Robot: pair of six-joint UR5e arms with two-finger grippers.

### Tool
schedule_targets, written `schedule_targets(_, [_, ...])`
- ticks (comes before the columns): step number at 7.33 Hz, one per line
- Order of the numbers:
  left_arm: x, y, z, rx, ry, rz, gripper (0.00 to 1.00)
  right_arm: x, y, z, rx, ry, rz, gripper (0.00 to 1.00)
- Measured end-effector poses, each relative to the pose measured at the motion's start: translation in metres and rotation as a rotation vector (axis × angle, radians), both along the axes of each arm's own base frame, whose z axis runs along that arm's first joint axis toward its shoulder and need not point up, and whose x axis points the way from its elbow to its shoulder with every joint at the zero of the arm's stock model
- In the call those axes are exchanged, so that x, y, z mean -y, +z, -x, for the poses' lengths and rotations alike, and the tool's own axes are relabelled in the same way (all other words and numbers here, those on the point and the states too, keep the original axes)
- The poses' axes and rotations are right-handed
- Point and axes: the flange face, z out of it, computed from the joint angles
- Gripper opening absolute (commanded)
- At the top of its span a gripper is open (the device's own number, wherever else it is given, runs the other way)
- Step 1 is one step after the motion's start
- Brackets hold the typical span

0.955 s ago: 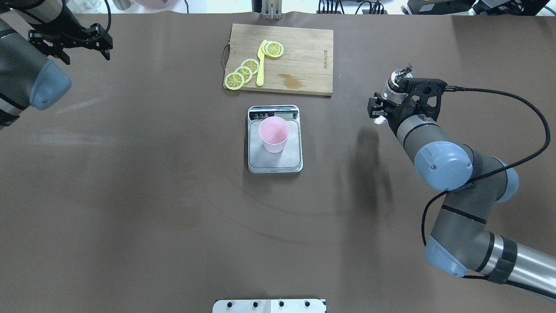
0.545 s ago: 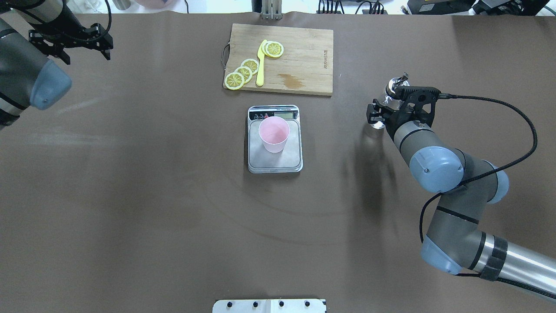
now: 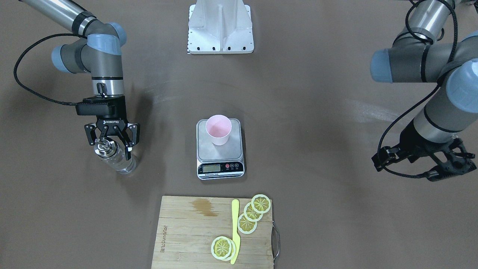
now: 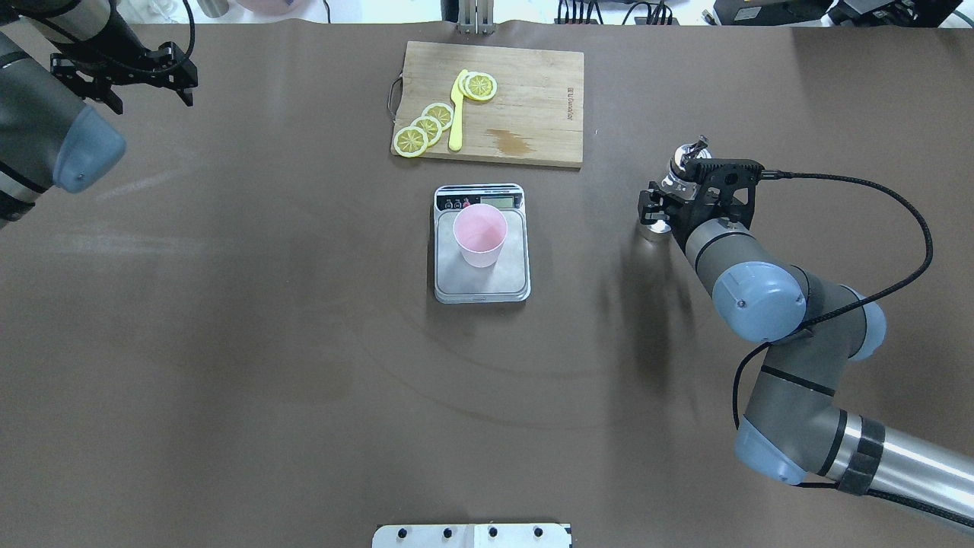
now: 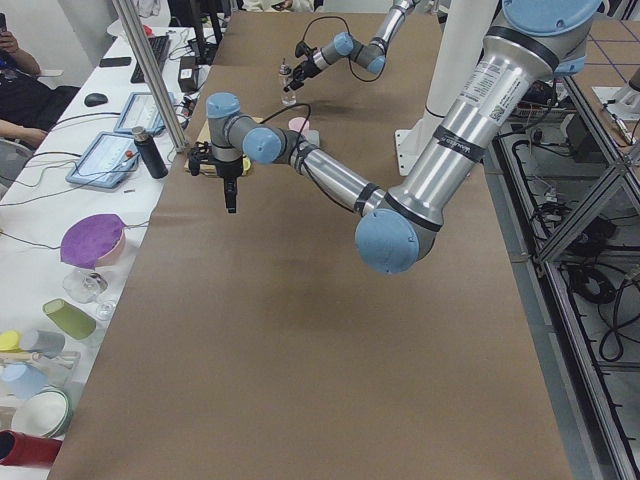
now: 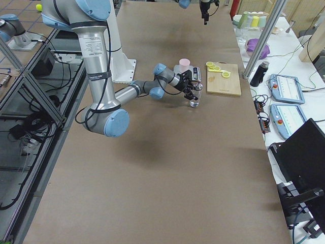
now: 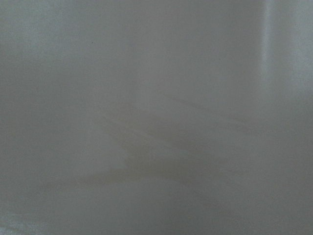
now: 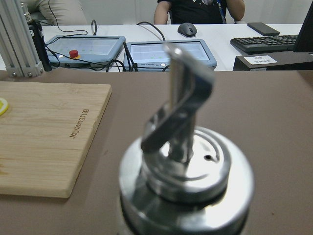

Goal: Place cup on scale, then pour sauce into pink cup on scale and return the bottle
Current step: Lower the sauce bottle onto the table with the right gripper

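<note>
The bottle [image 3: 120,161] is seen upright at the robot's right side of the desk [image 3: 298,112], well apart from the scale [image 3: 220,153]. It is gripped about its shoulder by the right gripper [image 3: 111,146], whose jaws are set fairly wide on either side of the glass. The base is at or very near the desk surface, and which of the two cannot be told. The cup [image 3: 218,129] is already stood on the scale's steel platform, and whether any sauce lies in it cannot be made out. The left gripper [image 4: 152,104] is held high over the far left corner of the desk, its jaws spread and nothing between them. The return of the bottle is judged to be the step in hand. For that to be done well, the base should be brought flat onto the desk before the grip is eased. The jaws should then be opened fully and the gripper drawn straight up. That way the shiny pourer cap [image 8: 186,161], shown close and centred in the right wrist view, is not caught, and the smooth, likely top-heavy bottle is not tipped. One bottle, one cup and one scale are counted, with two arms in play. Beyond the scale one cutting board [image 3: 186,231] is laid, bearing one yellow knife [image 3: 235,220] and four lemon slices [image 3: 260,203] that can be counted for certain. A fifth may be tucked under the slice nearest the board's end.
</note>
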Motion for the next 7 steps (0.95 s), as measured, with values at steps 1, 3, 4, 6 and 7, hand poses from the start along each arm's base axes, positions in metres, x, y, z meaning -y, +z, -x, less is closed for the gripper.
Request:
schedule_targets(1, [0.0001,0.0004,-0.0002,0.0,0.0,0.001,0.99,-0.0011,0.0002,0.0013,-0.001,-0.004,0.0,0.0])
schedule_targets(3, [0.0001,0.0009,-0.0002,0.001,0.001,0.001,0.99,-0.0024,-0.0004,0.0029,-0.001,-0.01,-0.001,0.94])
schedule_targets(4, [0.0001,0.0009,-0.0003,0.001,0.001,0.001,0.99,-0.0034,-0.0004,0.0039,-0.003,-0.012,-0.002,1.0])
schedule_targets(6, [0.0001,0.0009,-0.0003,0.001,0.001,0.001,0.99,-0.0066,-0.0005,0.0071,-0.006,-0.015,-0.006,1.0])
schedule_targets(7, [0.0001,0.001,-0.0003,0.001,0.001,0.001,0.99,-0.0076,-0.0006,0.0075,-0.007,-0.016,-0.008,1.0])
